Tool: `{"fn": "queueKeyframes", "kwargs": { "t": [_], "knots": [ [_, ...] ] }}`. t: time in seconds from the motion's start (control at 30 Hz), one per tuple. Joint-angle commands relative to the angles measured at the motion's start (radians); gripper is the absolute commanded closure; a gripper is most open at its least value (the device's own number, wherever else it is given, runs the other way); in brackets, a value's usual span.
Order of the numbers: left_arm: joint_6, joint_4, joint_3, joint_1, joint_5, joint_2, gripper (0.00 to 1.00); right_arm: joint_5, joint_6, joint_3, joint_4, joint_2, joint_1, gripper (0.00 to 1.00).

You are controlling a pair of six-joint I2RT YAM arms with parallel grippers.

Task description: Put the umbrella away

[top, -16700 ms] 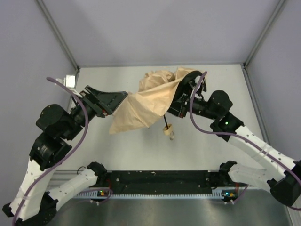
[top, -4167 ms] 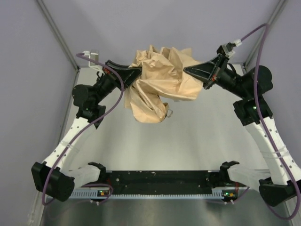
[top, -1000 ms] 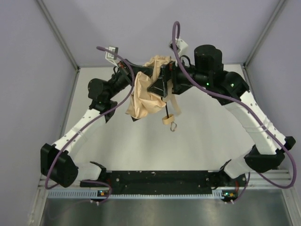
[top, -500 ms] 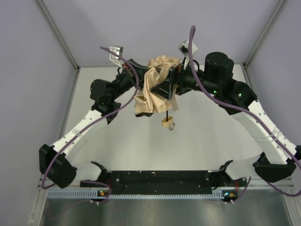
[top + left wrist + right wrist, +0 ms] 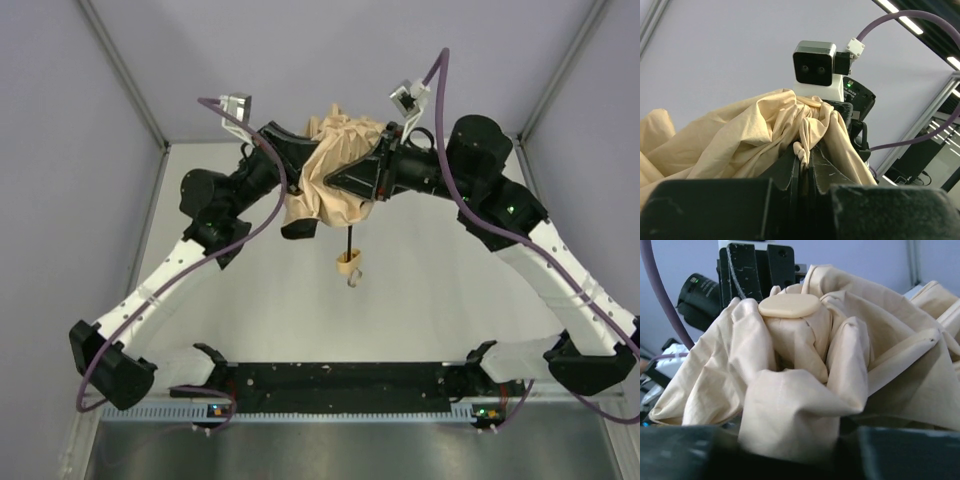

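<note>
Pale grey table [image 5: 450,300], lavender walls [image 5: 330,60] around it. Above hangs the beige umbrella [image 5: 335,165], its canopy pinched tight by both left gripper [image 5: 804,161] and right gripper [image 5: 338,182], its handle [image 5: 348,265] dangling.

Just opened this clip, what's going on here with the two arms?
Both arms are holding a beige umbrella up over the table. The left gripper is pinched shut on a fold of its cloth, and the right gripper grips the wad from the other side. The cloth is crumpled, not neatly wrapped; the black shaft hangs down with the handle at its end. It is not yet put away.
</note>
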Motion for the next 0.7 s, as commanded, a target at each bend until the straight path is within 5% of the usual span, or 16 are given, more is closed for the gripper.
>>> {"fn": "queueKeyframes", "kwargs": {
  "t": [0.0,0.1,0.33,0.67],
  "knots": [
    [0.112,-0.125,0.072,-0.065,-0.027,-0.074,1.00,-0.122,0.028,-0.074,0.091,0.001,0.034,1.00],
    [0.204,-0.299,0.089,-0.059,-0.092,-0.114,0.89,-0.116,0.025,-0.140,0.094,-0.054,0.028,1.00],
    [0.282,-0.561,0.115,-0.001,-0.190,-0.164,0.41,-0.065,0.019,-0.205,0.066,-0.149,0.020,1.00],
    [0.372,-0.930,0.210,0.051,-0.308,-0.228,0.34,0.022,-0.006,-0.200,-0.038,-0.167,0.015,1.00]
  ]
}}
